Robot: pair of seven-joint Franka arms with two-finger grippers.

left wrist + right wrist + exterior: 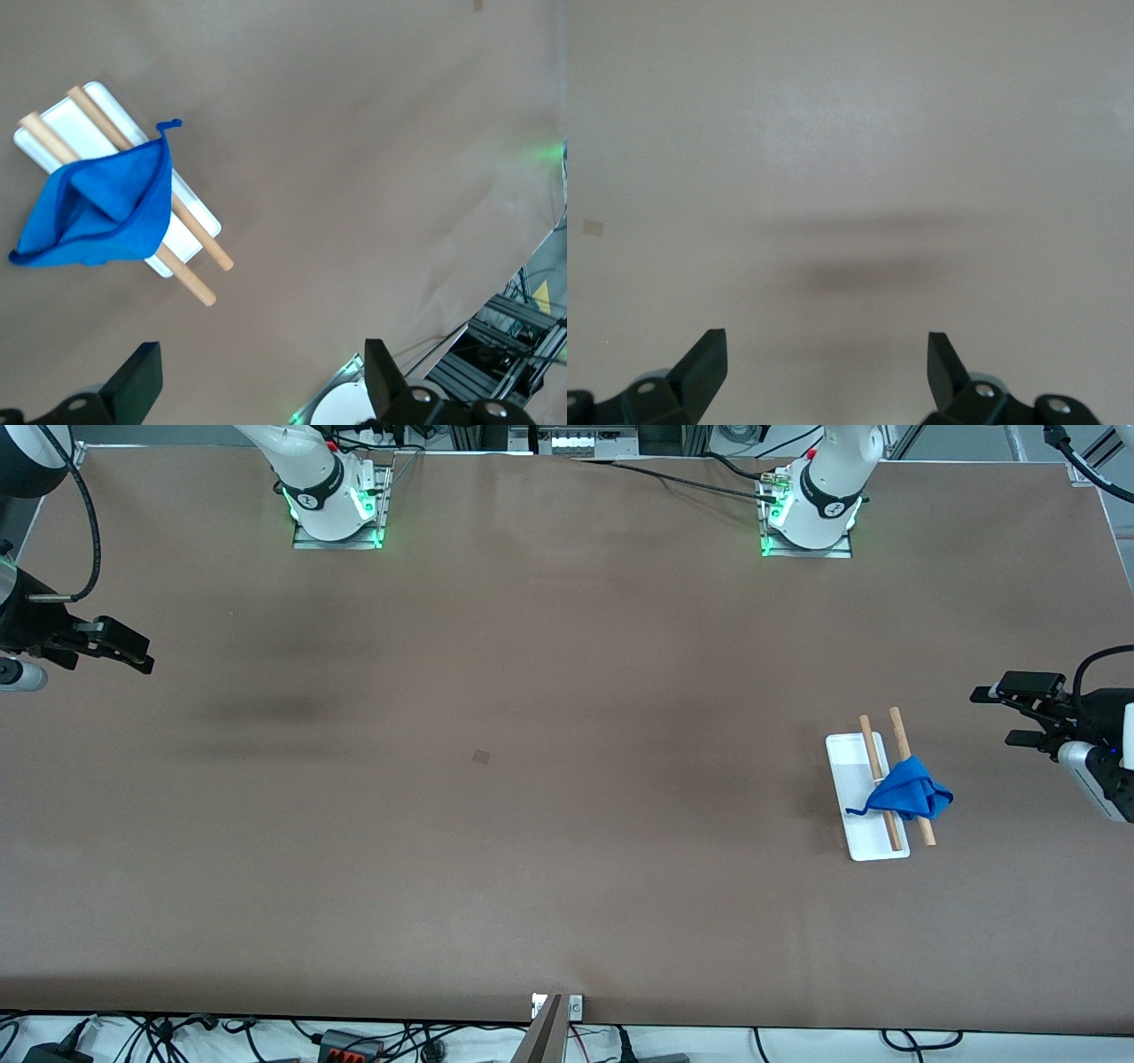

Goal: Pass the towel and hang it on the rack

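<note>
Towel, a small bright blue microfibre cloth (911, 795), lies draped in a crumpled, roughly triangular fold across both bars of the rack, a small stand with a flat white rectangular base (852, 779) and two parallel light-brown wooden bars, toward the left arm's end of the brown table (532, 779). One corner of the cloth ends in a short blue loop tag (170, 125) that points out over the white base; the opposite folds hang past the outer bar. The left gripper (1019, 716) hovers over the table near that end's edge, apart from the rack, its two black fingers (137, 379) spread wide, holding and touching nothing. The right gripper (133, 651) hovers over bare table at the right arm's end, well apart from the rack, its fingers (704, 363) likewise spread wide and empty. Count: one towel, one rack with two bars, two arms, two grippers. A small square mark (481, 756) sits near the table's middle.
</note>
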